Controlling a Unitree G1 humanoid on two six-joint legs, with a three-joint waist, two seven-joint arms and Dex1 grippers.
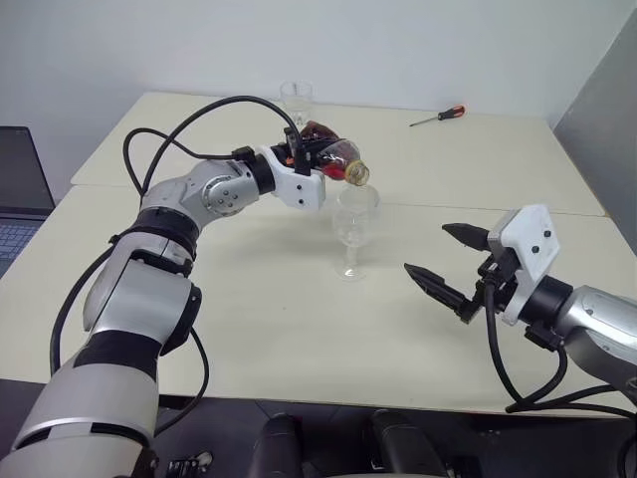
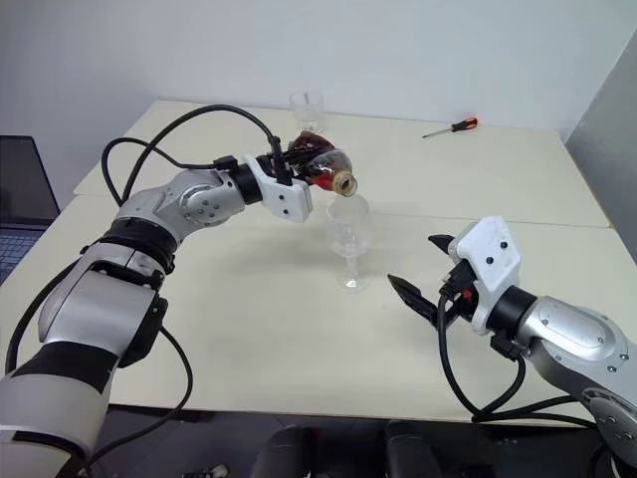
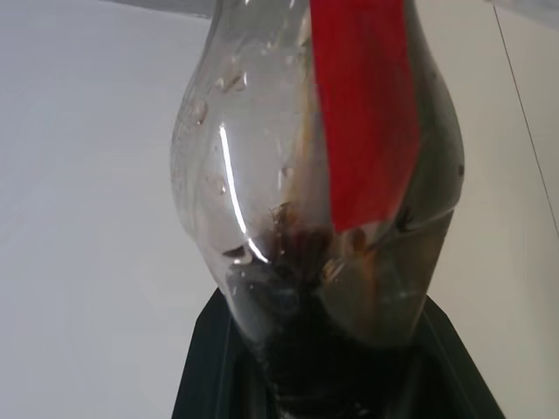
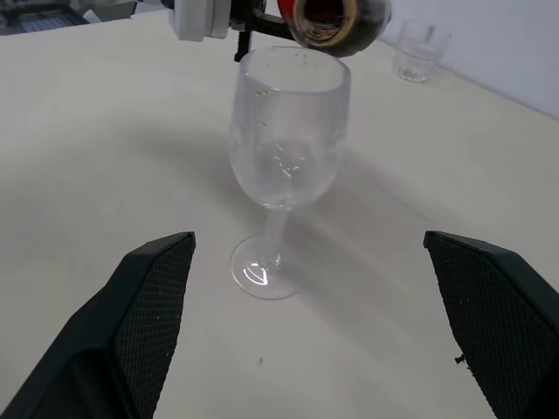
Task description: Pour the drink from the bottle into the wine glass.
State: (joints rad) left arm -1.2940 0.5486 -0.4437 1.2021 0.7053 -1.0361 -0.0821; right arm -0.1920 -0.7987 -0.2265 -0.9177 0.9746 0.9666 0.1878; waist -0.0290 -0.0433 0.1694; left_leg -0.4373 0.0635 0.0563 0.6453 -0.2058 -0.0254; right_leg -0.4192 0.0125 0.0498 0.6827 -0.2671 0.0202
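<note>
My left gripper [image 1: 304,156] is shut on the bottle [image 1: 333,151], a clear one with a red label, and holds it tipped on its side. The bottle's open mouth [image 4: 330,17] hangs just over the rim of the wine glass [image 1: 355,224]. The dark brown drink [image 3: 297,262] shows inside the bottle and at its mouth. The wine glass stands upright at mid-table, and its bowl [image 4: 286,140] looks clear. My right gripper [image 1: 428,249] is open a little to the right of the glass, pointing at it, with nothing between its fingers [image 4: 148,297].
A short clear tumbler [image 1: 297,100] stands at the table's far edge behind the bottle. A red-handled screwdriver [image 1: 438,117] lies at the far right. A laptop [image 1: 15,189] sits off the table's left side, and a grey panel [image 1: 597,129] rises on the right.
</note>
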